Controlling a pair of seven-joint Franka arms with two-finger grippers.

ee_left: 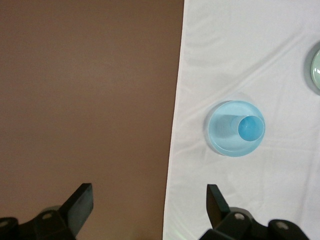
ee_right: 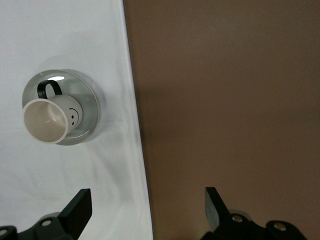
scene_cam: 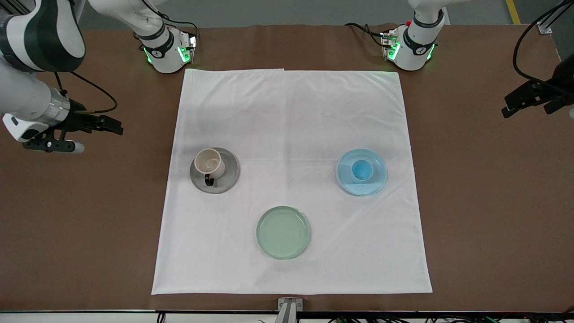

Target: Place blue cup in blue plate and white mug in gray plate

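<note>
The white mug (scene_cam: 209, 163) stands upright in the gray plate (scene_cam: 229, 177) toward the right arm's end of the cloth, its black handle pointing at the front camera. The blue cup (scene_cam: 361, 169) stands upright in the blue plate (scene_cam: 347, 180) toward the left arm's end. My right gripper (scene_cam: 117, 128) is open and empty over bare table beside the cloth. My left gripper (scene_cam: 507, 110) is open and empty over bare table at the other end. The left wrist view shows the cup (ee_left: 250, 128) in its plate (ee_left: 221, 135). The right wrist view shows the mug (ee_right: 47, 120) in its plate (ee_right: 88, 100).
A pale green plate (scene_cam: 283, 232) lies empty on the white cloth (scene_cam: 291, 125), nearer the front camera than the other two plates; its edge shows in the left wrist view (ee_left: 316, 70). Brown table surrounds the cloth. The arm bases stand along the table's back edge.
</note>
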